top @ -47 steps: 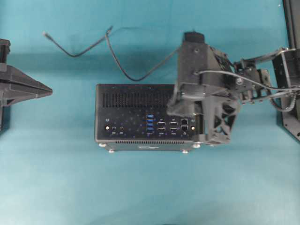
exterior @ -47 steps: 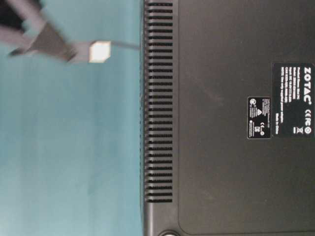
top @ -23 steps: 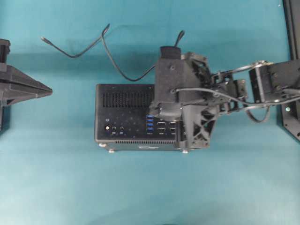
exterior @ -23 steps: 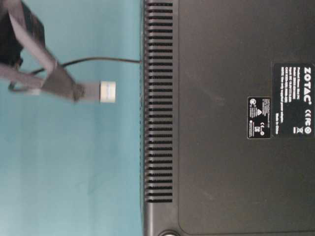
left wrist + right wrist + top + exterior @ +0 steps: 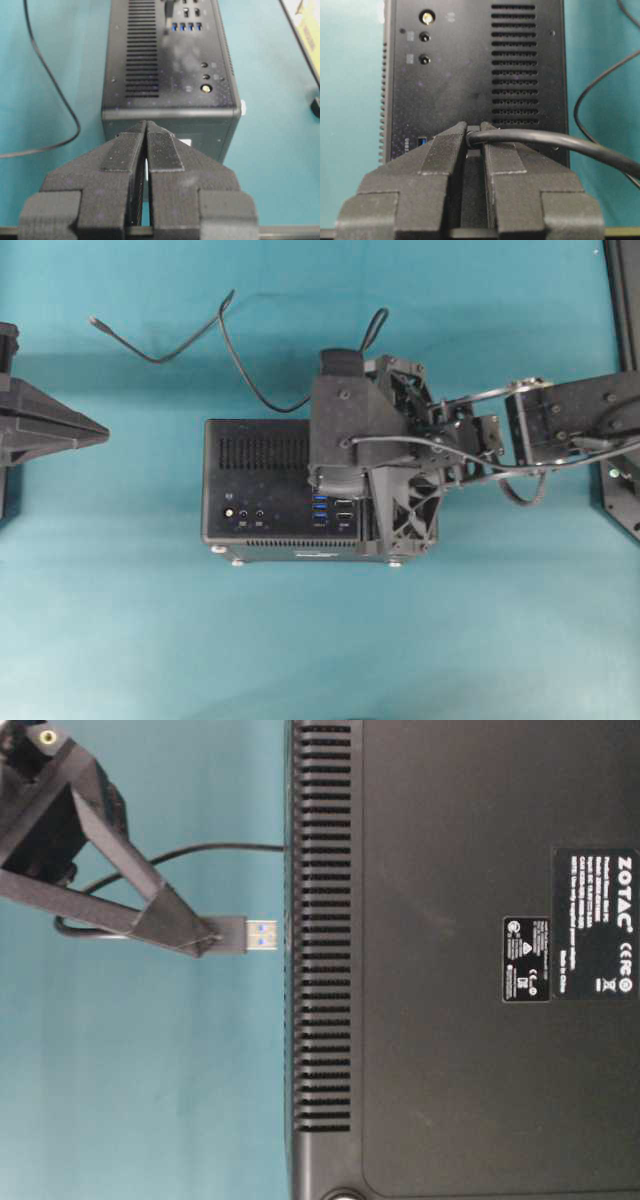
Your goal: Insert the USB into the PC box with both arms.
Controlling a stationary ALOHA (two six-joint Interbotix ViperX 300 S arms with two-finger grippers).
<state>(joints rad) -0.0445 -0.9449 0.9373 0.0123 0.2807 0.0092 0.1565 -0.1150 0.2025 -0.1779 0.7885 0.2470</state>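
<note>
The USB (image 5: 248, 934), a black plug with a silver, blue-lined tip, sits left of centre in the table-level view, pointing right at the vent slots of the PC box (image 5: 460, 960) and just short of them. The right gripper (image 5: 474, 137) is clamped on it, with the cable (image 5: 600, 150) curling off to the right. In the overhead view that gripper hangs over the right half of the box. The left gripper (image 5: 146, 131) is pressed closed on nothing, at the lower centre of its wrist view, facing the box's end.
</note>
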